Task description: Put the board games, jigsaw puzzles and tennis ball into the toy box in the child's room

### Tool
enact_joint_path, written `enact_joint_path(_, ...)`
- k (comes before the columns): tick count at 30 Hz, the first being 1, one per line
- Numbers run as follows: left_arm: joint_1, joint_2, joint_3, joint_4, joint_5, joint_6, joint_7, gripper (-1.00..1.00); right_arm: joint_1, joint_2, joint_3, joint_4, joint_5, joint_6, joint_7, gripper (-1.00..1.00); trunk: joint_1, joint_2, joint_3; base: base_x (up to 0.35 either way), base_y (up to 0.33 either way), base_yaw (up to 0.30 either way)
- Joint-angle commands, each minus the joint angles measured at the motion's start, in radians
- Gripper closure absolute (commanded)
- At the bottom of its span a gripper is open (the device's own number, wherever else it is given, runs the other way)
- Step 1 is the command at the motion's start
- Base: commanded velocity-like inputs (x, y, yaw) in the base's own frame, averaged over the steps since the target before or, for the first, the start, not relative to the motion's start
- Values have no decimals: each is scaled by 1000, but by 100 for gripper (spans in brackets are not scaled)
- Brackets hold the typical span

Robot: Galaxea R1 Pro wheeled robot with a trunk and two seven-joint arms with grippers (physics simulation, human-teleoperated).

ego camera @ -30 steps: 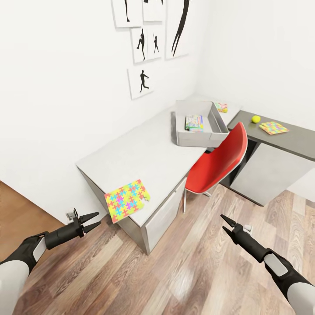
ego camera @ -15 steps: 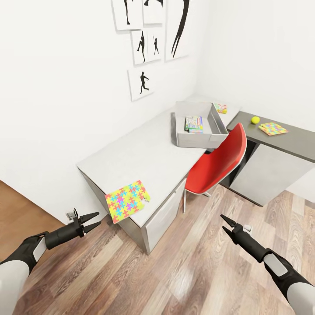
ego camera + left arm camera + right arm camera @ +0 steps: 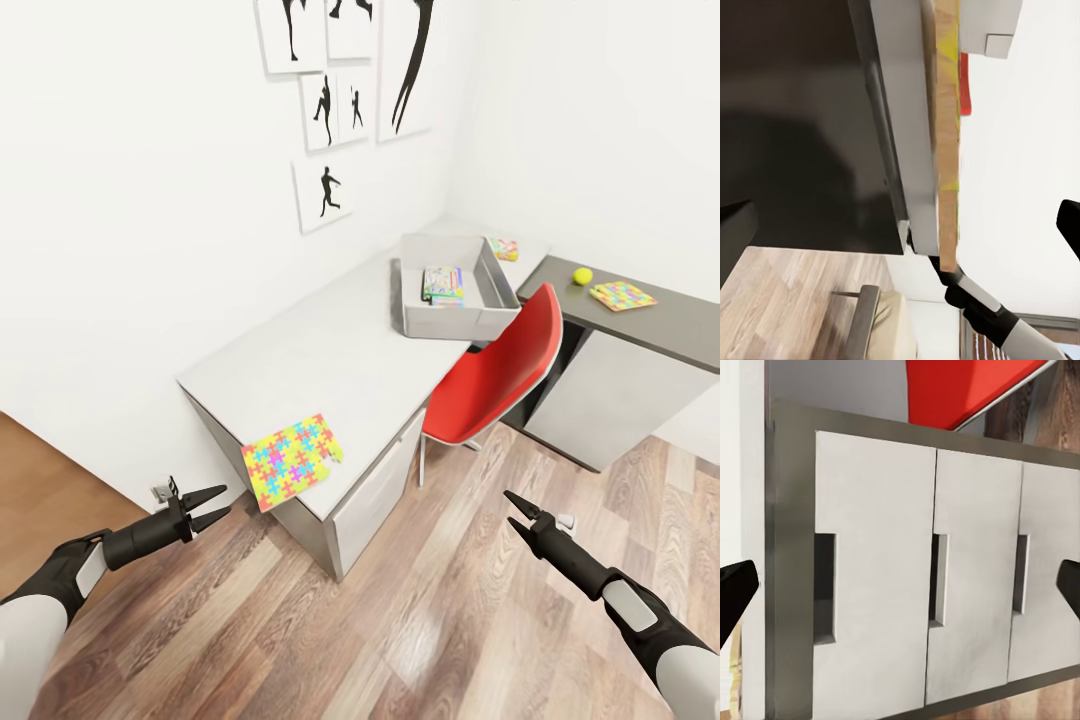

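While both arms hang over the wooden floor [image 3: 420,620], the left gripper [image 3: 207,506] and right gripper [image 3: 512,508] stand parted, empty; the multicoloured flat jigsaw puzzle [image 3: 292,458] lies at the grey table [image 3: 330,355] corner.

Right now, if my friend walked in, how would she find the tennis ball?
Look past the red chair to the dark desk top along the right wall. The tennis ball sits near its end, just beside a small flat jigsaw puzzle. It is the only round thing there, plain yellow-green, while the puzzle is flat and many-coloured.
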Motion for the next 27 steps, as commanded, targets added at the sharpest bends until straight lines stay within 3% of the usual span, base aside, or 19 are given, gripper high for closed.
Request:
enact_joint_path(1,0,-1,1,0,-1,11,-4,-100,-1,0,-1,1,-6,8,1,-100,-4,7,2,0,0,0)
enact_joint_path(9,-1,-4,2,0,-1,11,-2,-100,-1,0,0,1,-7,8,1,-100,-35,63,28,0,0,0)
enact_joint_path(27,-1,-6,2,-1,-1,11,-2,-100,-1,0,0,1,-7,7,1,-100,-35,63,28,4,0,0)
